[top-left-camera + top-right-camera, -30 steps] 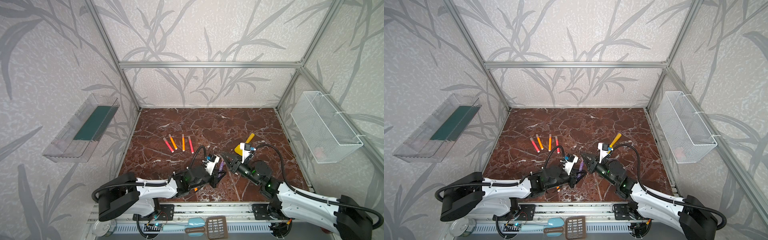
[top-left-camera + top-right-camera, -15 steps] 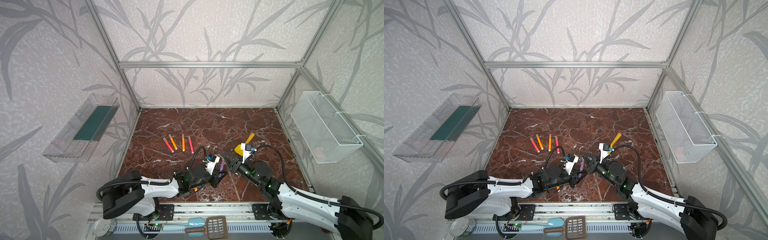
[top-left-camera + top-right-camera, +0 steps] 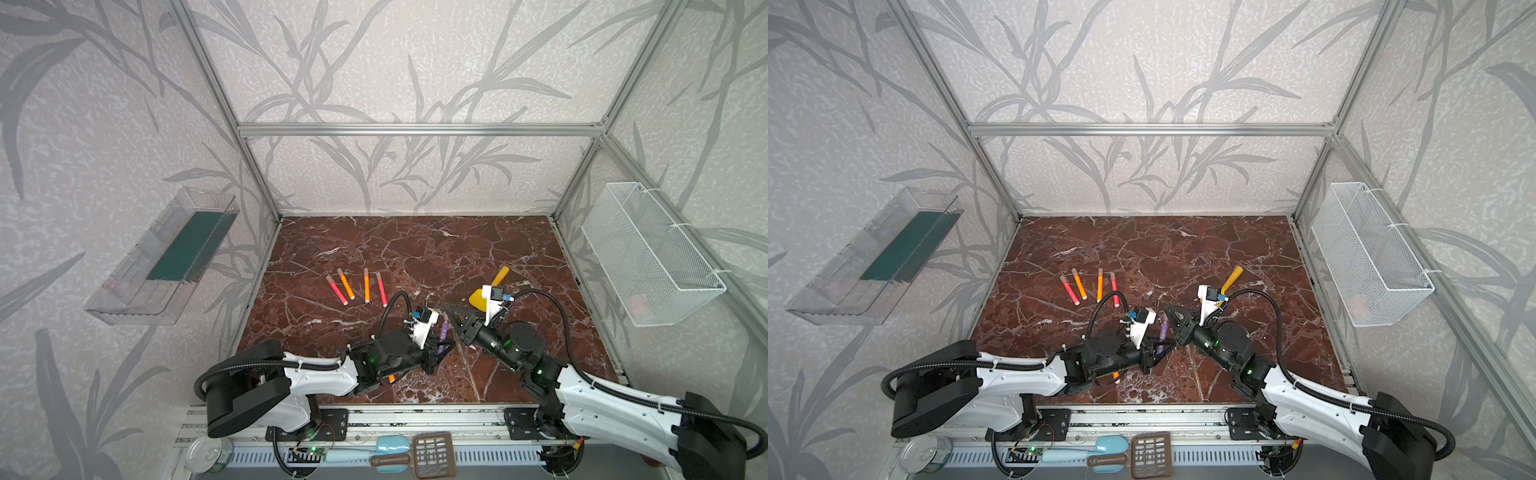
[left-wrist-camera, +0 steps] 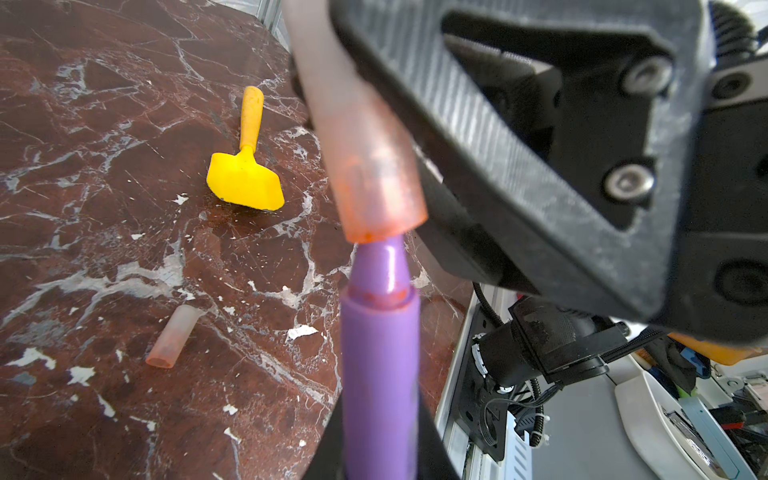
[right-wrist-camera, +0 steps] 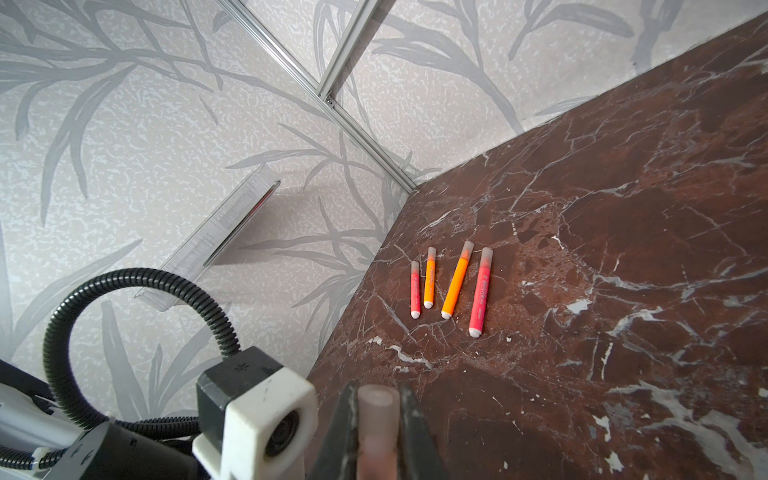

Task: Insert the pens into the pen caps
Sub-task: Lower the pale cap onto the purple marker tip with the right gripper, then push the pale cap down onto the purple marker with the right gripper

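Almost nothing has moved since a second ago. The left arm's dark elbow block has crept a touch toward the middle, and both grippers stay nose to nose at lower centre in both top views.

My left gripper (image 3: 441, 351) is pinching the purple pen (image 4: 380, 374), and my right gripper (image 3: 453, 315) is clamped on a pen cap (image 4: 374, 187). In the left wrist view the pen's nose sits at the cap's mouth, but I can't tell if it has entered.

A loose cap (image 4: 172, 336) lies on the marble table (image 3: 415, 249) near the yellow spatula (image 4: 245, 183). Left of centre, four pens (image 3: 366, 285) lie in a row, unmoved. An orange pen (image 3: 391, 379) peeks from under the left arm.

The walls are leaf-patterned, with a clear tray (image 3: 166, 253) at left and a wire basket (image 3: 648, 253) at right.
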Motion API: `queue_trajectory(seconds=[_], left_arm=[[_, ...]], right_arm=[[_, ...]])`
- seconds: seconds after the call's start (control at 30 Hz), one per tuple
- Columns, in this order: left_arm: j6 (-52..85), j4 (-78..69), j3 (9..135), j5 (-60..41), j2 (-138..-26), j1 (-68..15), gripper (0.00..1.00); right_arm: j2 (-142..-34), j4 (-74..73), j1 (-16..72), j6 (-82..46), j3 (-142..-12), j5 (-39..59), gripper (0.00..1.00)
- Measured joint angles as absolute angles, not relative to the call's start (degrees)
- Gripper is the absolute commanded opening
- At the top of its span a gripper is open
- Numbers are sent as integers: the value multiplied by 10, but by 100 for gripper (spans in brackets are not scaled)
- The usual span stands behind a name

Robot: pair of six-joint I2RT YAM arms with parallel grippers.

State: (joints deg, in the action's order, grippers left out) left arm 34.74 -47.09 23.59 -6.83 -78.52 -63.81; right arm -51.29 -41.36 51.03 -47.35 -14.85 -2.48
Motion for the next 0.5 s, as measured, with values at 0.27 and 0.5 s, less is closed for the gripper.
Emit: queue_trajectory(seconds=[0.27,0.5], left_arm=[[348,-433,231,-77,-742,-628,0],[350,-411,231,-99,-711,-620,0]], right_arm=[[-519,-441,530,-456,-148,-35,0],[-516,-469,537,-445,-140,-24,13]])
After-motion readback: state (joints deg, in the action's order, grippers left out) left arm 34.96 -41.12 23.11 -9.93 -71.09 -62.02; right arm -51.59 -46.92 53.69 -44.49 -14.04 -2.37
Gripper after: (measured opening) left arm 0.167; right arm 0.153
